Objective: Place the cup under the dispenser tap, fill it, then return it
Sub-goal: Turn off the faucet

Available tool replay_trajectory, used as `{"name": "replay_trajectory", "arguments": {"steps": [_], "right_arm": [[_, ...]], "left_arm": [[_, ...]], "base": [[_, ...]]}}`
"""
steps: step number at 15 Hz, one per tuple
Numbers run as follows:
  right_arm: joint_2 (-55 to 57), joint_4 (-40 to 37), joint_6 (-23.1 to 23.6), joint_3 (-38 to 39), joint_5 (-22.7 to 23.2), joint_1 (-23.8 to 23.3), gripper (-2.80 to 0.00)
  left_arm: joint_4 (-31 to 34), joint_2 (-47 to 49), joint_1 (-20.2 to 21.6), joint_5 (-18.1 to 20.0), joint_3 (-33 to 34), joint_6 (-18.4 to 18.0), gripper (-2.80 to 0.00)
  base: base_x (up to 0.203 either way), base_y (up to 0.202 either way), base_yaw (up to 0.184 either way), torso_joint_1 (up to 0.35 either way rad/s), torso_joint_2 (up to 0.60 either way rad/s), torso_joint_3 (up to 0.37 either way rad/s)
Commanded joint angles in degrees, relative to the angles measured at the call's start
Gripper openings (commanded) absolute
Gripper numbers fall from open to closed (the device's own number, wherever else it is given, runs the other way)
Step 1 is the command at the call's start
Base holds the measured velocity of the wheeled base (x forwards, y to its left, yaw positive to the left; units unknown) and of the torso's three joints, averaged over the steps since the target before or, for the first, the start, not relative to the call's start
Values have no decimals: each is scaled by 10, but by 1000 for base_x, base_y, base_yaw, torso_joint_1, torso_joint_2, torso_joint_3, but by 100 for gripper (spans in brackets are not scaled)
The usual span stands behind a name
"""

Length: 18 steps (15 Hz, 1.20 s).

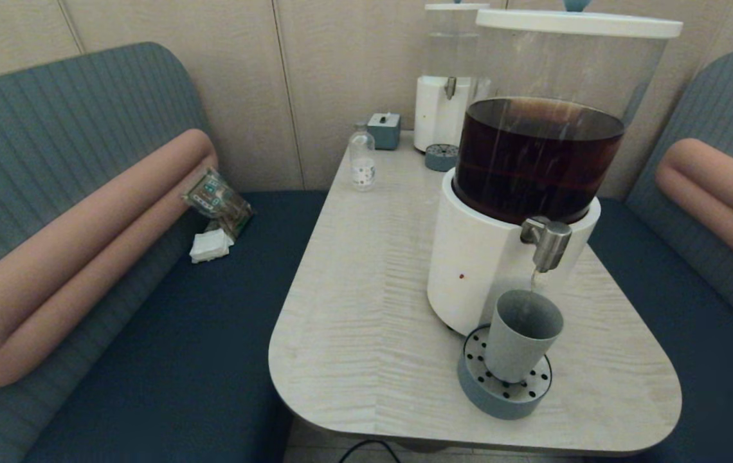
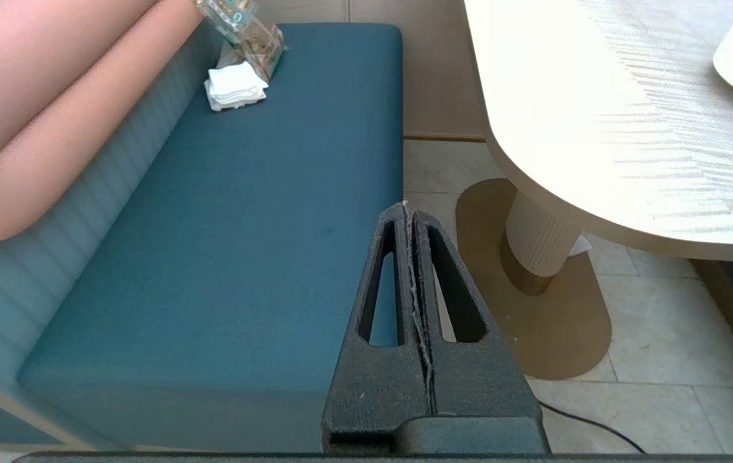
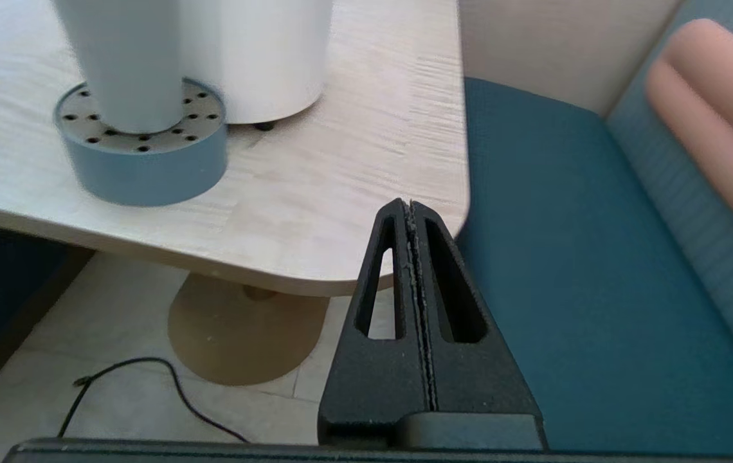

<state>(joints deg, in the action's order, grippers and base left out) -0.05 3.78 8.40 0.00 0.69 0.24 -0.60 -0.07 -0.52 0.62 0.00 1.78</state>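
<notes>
While the cup stands on the drip tray beneath the dispenser tap, apparently filling, both closed, empty end effectors, left and right, hang off the tabletop; next, likely regrasping it.

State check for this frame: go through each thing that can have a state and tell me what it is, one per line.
cup: upright on the drip tray, below the tap, not held
dispenser tap: thin stream falling into the cup
dark drink dispenser: lid on, about half full
drip tray: flat on the table
glass bottle: upright
left gripper: shut, empty
right gripper: shut, empty, off the table's edge
</notes>
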Motion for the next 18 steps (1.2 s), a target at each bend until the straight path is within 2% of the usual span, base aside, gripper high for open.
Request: {"name": "replay_trajectory", "arguments": {"steps": [1,3,9,18], "right_arm": [[0,-7,-1,1,10,0,-280],[-1,-39,-3,0,10,0,-280],[-1,-35,-40,1,3,0,-280],[-1,-35,-45,1,4,0,-280]], "left_arm": [[0,0,0,0,1,1,-280],[0,0,0,0,1,1,-280],[0,0,0,0,1,1,-280],[0,0,0,0,1,1,-280]], "base": [[0,0,0,0,0,0],[0,0,0,0,0,0],[0,0,0,0,0,0],[0,0,0,0,0,0]]}}
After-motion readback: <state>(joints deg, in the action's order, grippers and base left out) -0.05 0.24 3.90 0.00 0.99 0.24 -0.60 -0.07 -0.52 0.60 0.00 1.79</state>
